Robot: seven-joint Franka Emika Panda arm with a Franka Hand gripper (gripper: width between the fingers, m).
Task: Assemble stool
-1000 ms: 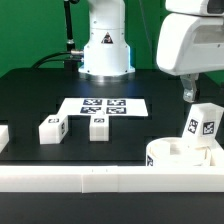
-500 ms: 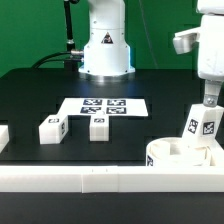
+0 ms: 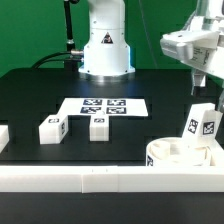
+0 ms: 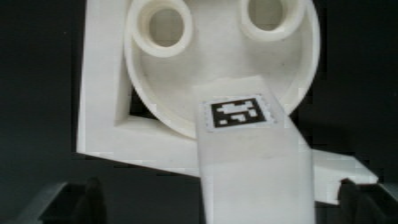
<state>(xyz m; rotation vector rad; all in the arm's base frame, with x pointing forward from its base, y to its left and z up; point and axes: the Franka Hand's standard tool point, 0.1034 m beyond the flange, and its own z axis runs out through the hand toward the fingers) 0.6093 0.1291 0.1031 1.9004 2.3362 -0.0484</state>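
The round white seat (image 3: pixel 183 157) lies at the exterior view's lower right, against the front rail. One white leg (image 3: pixel 203 125) with a tag stands upright in it. My gripper (image 3: pixel 203 88) hovers just above that leg's top, open and empty. In the wrist view the seat (image 4: pixel 205 75) shows two round holes, and the tagged leg (image 4: pixel 240 140) runs between my fingertips (image 4: pixel 50 203), with dark gaps on both sides; the gripper's midpoint (image 4: pixel 210 200) is over the leg. Two more legs (image 3: pixel 52 128) (image 3: pixel 98 126) lie loose on the black table.
The marker board (image 3: pixel 103 106) lies flat behind the loose legs. A long white rail (image 3: pixel 80 181) runs along the table's front edge. A white piece (image 3: pixel 3 135) shows at the exterior view's left edge. The robot base (image 3: pixel 105 45) stands at the back.
My gripper has turned above the standing leg. The leg stays upright in the seat. The loose legs have not moved.
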